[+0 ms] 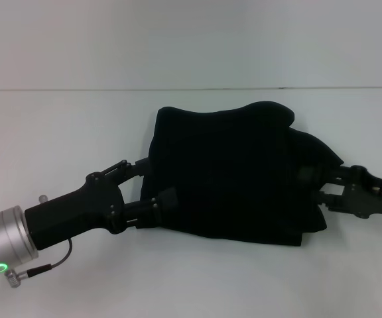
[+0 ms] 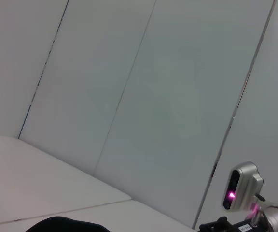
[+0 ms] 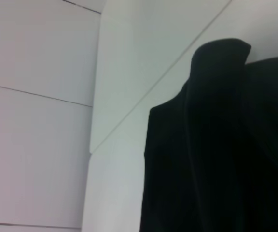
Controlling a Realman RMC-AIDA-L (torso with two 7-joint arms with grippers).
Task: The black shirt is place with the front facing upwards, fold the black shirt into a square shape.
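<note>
Black shirt [image 1: 234, 175] lies bunched in a rough rectangle mid-tabletop [image 1: 78, 126] (no print showing). Left hand [image 1: 156, 182] sits at its left edge, fingers spread apart in the air above it; right hand [image 1: 314, 185] meets the right edge, grip hidden, can't tell.

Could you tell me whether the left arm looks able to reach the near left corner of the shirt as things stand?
Probably yes: the left gripper is already at the black shirt's left edge, with nothing between it and that corner.
</note>
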